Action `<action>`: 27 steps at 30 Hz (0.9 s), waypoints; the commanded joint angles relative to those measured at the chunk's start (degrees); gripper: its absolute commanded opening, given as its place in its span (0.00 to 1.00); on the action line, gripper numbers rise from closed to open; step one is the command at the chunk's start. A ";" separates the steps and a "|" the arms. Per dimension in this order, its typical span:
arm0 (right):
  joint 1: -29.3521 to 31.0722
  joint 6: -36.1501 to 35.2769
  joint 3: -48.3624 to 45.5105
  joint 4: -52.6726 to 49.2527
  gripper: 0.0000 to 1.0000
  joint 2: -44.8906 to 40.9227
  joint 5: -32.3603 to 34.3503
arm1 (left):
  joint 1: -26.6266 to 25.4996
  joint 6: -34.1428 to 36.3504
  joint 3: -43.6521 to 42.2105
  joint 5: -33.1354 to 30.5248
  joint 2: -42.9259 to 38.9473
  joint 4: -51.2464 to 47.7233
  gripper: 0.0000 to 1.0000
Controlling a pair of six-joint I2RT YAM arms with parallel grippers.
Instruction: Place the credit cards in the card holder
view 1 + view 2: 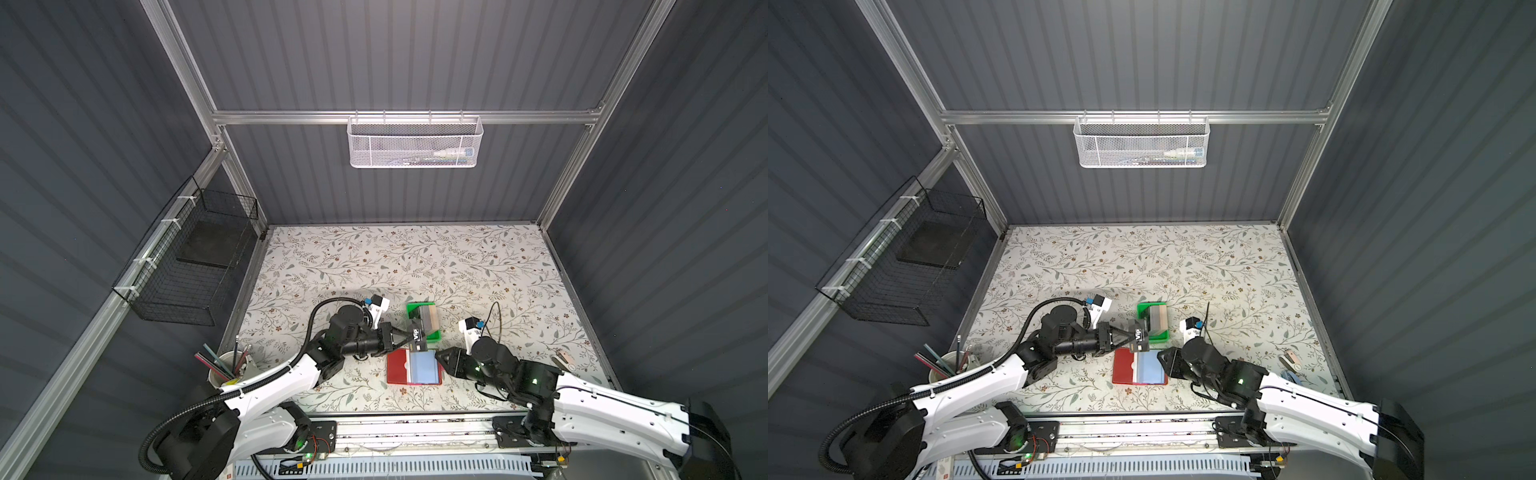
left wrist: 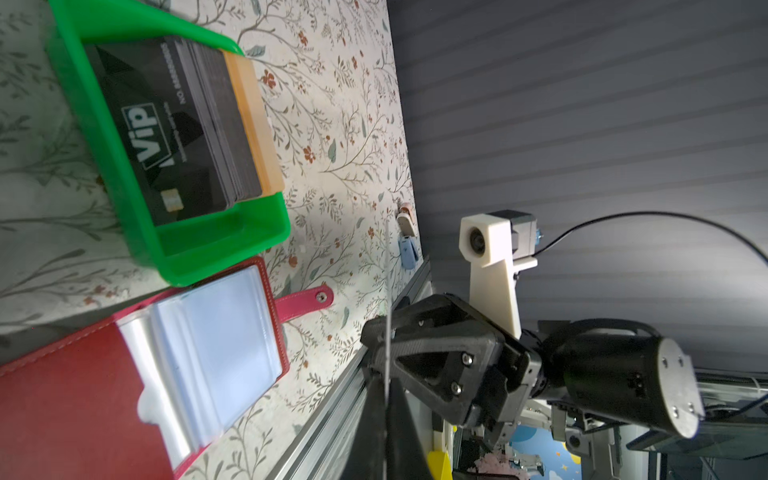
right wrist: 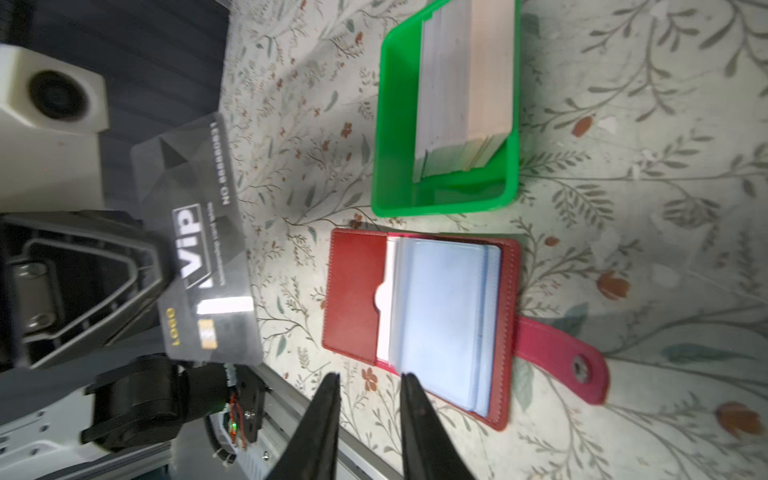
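My left gripper [image 1: 409, 335] [image 2: 386, 380] is shut on a black "Vip" credit card [image 1: 418, 337] [image 1: 1140, 338] [image 3: 199, 249]. It holds the card upright in the air, between the green tray and the card holder; the left wrist view shows it edge-on. The red card holder [image 1: 397, 366] [image 1: 1124, 365] [image 3: 357, 299] [image 2: 62, 395] lies open on the table, clear sleeves up and snap tab out. More credit cards [image 1: 428, 318] [image 2: 174, 137] [image 3: 461, 83] stand stacked in the tray. My right gripper [image 1: 438, 357] [image 3: 370, 378] is open and empty at the holder's right edge.
The green tray [image 1: 415, 306] [image 3: 440, 203] sits just behind the card holder. A cup of pencils [image 1: 226, 368] stands at the front left. Small clips [image 1: 561, 359] lie at the right. A metal rail [image 1: 415, 428] runs along the front edge.
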 commanded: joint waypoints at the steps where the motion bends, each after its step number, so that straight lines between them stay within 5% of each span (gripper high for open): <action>1: 1.34 -0.81 2.92 -7.98 0.28 3.62 3.37 | 0.27 5.30 -1.66 2.44 -2.36 -7.01 0.00; 27: 0.71 3.71 0.07 4.34 0.23 22.03 -6.55 | 0.27 9.58 -6.24 -2.48 1.22 -11.25 0.00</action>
